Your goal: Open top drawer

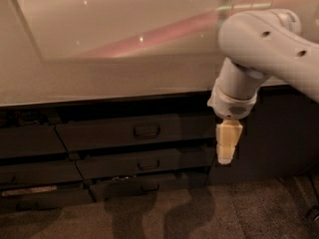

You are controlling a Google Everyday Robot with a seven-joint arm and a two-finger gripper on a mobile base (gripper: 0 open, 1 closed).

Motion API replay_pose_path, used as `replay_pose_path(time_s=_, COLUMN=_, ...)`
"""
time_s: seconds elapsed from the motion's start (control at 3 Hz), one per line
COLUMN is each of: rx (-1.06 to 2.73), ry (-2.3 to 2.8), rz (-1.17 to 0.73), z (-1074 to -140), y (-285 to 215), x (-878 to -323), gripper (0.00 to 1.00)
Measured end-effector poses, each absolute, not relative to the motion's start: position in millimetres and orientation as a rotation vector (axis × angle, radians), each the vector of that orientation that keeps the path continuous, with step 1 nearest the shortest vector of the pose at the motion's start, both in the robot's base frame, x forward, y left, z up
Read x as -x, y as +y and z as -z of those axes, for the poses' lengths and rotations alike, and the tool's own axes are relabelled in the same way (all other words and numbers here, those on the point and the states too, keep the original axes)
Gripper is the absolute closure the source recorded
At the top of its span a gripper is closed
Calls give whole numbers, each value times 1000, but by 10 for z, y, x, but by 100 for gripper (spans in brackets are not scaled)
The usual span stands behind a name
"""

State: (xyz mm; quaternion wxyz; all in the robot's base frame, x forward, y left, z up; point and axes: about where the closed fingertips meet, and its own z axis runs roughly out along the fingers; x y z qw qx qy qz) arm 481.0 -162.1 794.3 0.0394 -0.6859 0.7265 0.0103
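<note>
A pale, glossy countertop [124, 78] spans the upper view, with a pink streak reflected across it. Low down are a dark middle drawer [114, 167] and bottom drawer [119, 189], above speckled brown floor [209, 215].

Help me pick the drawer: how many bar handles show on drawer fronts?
3, in one column: the top drawer's handle, the middle handle, the lowest handle. Darker fronts at left may hide more. The gripper hangs right of them.

Hand [225, 157] hides top drawer [124, 132] right end; arm [269, 39] cropped right.
</note>
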Motion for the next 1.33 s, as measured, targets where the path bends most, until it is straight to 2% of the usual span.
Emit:
replay_pose_path(time_s=0.33, rx=2132, ry=2083, rz=-228, z=-7901, y=-1613, x=-4831, gripper=0)
replay_pose_path(time_s=1.0, rx=2161, ry=2038, rz=-234, z=-7906, y=-1575, x=-4828, gripper=0)
replay_pose_path(time_s=1.33, rx=2192, ry=1939, rz=-180, z=-7836, y=-1576, x=-4835, gripper=0)
